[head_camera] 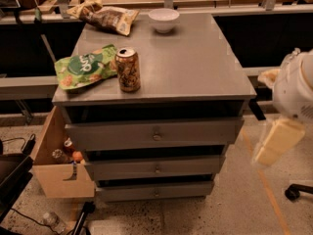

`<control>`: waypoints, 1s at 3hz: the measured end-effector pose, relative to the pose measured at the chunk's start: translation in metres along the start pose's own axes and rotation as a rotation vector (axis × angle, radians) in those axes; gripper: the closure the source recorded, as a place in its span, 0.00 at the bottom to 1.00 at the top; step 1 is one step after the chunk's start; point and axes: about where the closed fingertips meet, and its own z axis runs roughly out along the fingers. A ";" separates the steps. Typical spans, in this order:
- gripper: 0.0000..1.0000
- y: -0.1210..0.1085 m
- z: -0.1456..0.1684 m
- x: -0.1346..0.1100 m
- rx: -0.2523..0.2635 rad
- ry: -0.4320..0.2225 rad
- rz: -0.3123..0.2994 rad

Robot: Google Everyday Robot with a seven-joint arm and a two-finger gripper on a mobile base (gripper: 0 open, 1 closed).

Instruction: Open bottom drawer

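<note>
Green bag (84, 70) print seemingly unreadable; end effector (275, 143) at right.

Grey cabinet (195, 67), three drawers. The bottom drawer (127, 192) has the slimmest front and a small centre knob. The tool (270, 148) hangs off to the right, well apart from the drawers. On top there is a can (128, 70), a green snack bag (80, 70) just beside it, and a white bowl (163, 19) (far edge).

Dim warm light from above, soft focus throughout, the jaws blurred at the right edge.
</note>
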 end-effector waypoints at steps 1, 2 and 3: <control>0.00 0.042 0.045 0.007 0.008 -0.039 0.015; 0.00 0.074 0.112 0.009 -0.005 -0.017 -0.011; 0.00 0.108 0.209 0.017 -0.040 0.039 -0.059</control>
